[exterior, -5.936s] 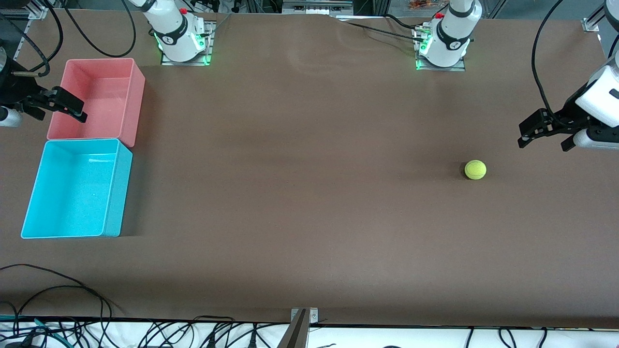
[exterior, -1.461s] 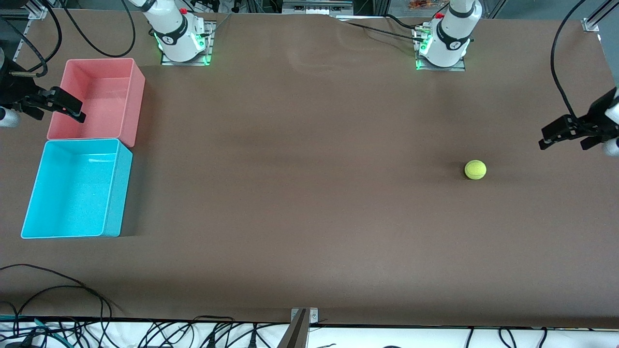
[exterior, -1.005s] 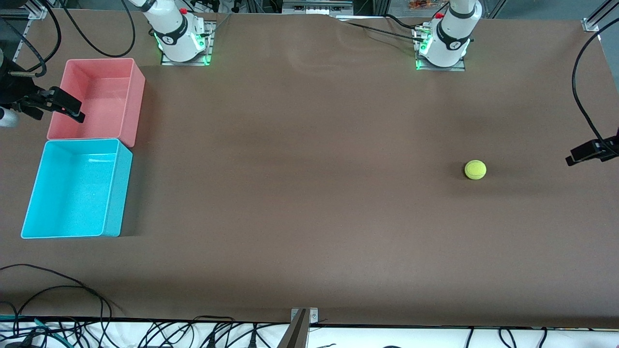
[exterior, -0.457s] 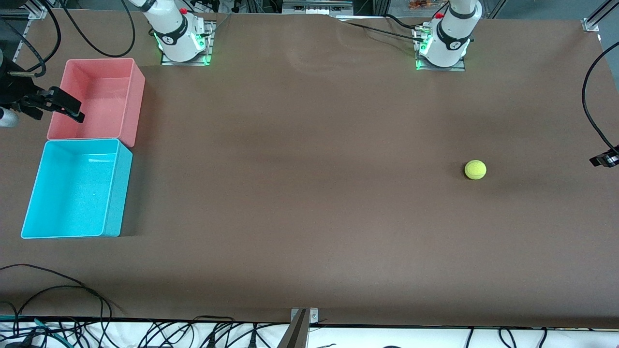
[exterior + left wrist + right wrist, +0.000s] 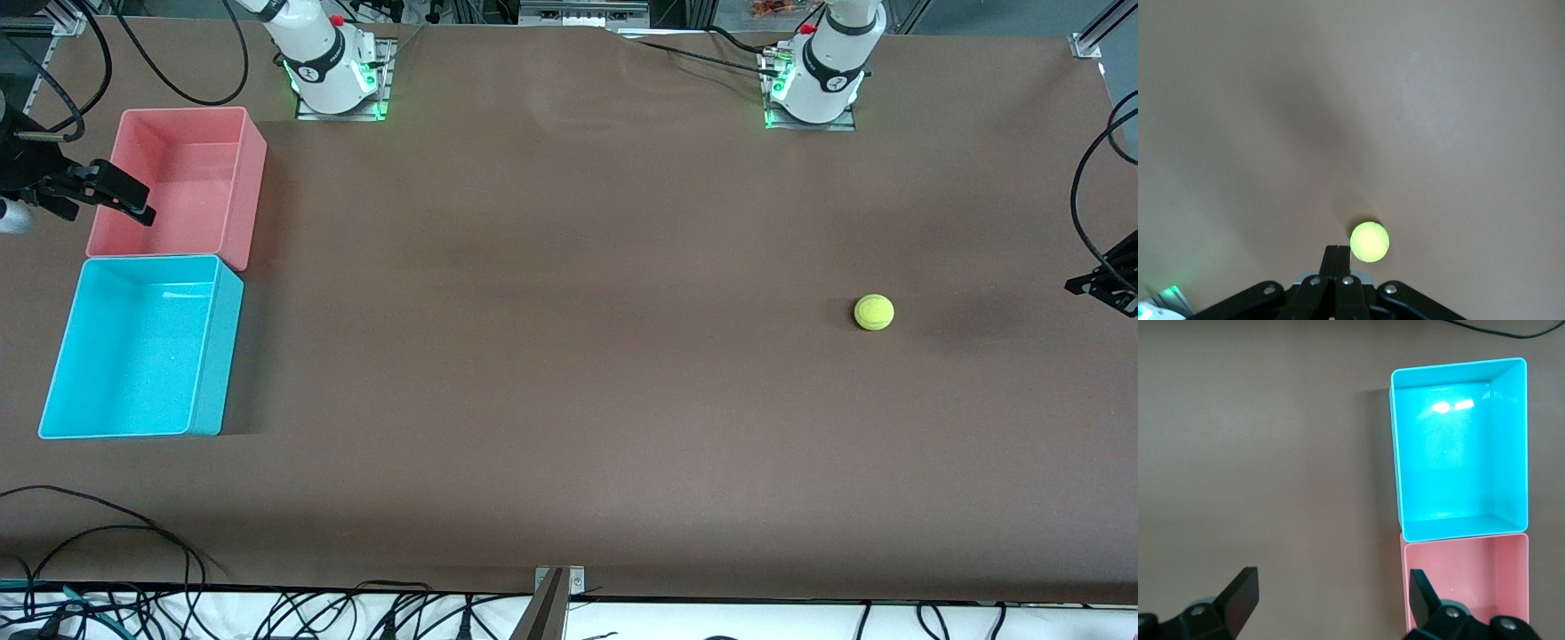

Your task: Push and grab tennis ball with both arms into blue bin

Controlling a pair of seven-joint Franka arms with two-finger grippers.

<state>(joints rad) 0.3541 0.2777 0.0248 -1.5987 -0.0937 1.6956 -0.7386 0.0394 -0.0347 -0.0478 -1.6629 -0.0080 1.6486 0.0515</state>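
Observation:
The tennis ball point(image 5: 874, 312) rests on the brown table toward the left arm's end, and it also shows in the left wrist view point(image 5: 1369, 241). My left gripper point(image 5: 1102, 287) is over the table edge at that end, clear of the ball. Its fingers are shut together on nothing point(image 5: 1338, 249), with the ball just ahead of their tips and slightly to one side. The blue bin point(image 5: 218, 356) stands empty at the right arm's end point(image 5: 1458, 520). My right gripper point(image 5: 107, 209) waits open and empty point(image 5: 1331, 580) over the outer edge of the pink bin.
The pink bin point(image 5: 253, 178), also empty point(image 5: 1471, 543), touches the blue bin and lies farther from the front camera. The arm bases point(image 5: 338, 80) point(image 5: 813, 89) stand along the back edge. Loose cables point(image 5: 89, 533) lie at the front edge, and a cable point(image 5: 1080, 196) loops above the left gripper.
My left gripper has closed its fingers and drawn back toward the table's end, then edged slightly inward again. The ball and my right arm have not moved.

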